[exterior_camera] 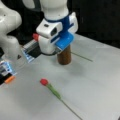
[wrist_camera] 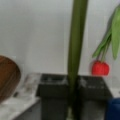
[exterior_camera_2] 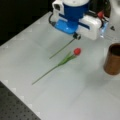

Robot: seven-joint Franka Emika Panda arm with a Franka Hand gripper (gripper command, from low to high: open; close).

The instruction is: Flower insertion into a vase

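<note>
At the wrist camera's near edge, you have the gripper (wrist_camera: 72, 83) with its two dark fingers (wrist_camera: 53, 86) drawn in narrow, pinching a green stem (wrist_camera: 76, 37) between them. The stem runs straight up the wrist view from the pinch. Its red bloom shows behind the gripper in both front views. Just past the fingers on that view's right, a red tulip (wrist_camera: 100, 68) lies on the pale table (wrist_camera: 37, 37), its green leaves trailing off toward the top right. At the wrist view's left edge you catch a curved slice of the brown vase (wrist_camera: 7, 77), near the gripper but apart from it. In a front view the gripper (exterior_camera_2: 76, 36) sits low under the blue-and-white head, and the held stem (exterior_camera_2: 61, 48) slants away from it toward the view's bottom left, well above the table. The tulip (exterior_camera_2: 77, 51) lies just beside that stem, its own stalk running the same way. The vase (exterior_camera_2: 112, 61) stands upright at that view's right edge, well apart from both. In a front view the vase (exterior_camera: 64, 56) shows partly behind the gripper head. The held stem (exterior_camera: 82, 57) pokes out to its right, and the tulip (exterior_camera: 44, 82) lies nearer the bottom.
</note>
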